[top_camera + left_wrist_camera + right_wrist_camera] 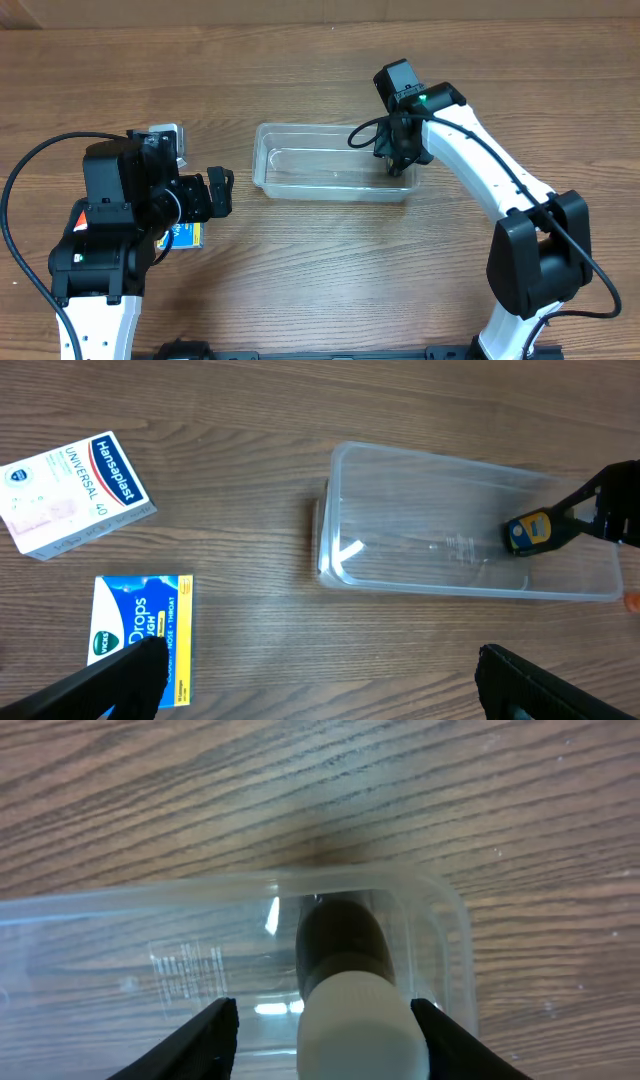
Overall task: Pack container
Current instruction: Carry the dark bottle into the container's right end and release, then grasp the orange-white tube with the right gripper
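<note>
The clear plastic container (330,190) lies mid-table and shows in the left wrist view (400,455) and the right wrist view (200,890). A small dark bottle with a white cap (355,1025) and a yellow-blue label (530,532) lies inside its right end. My right gripper (397,165) reaches down into that end. Its fingers (325,1020) are apart on either side of the bottle, with a gap on the left. My left gripper (220,192) is open wide and empty (320,660), left of the container.
A white Hansaplast box (75,490) lies at the left, also in the overhead view (168,140). A blue-yellow Vicks drops box (140,630) lies nearer the front, partly under my left arm (185,236). The right arm's cable loops above the container.
</note>
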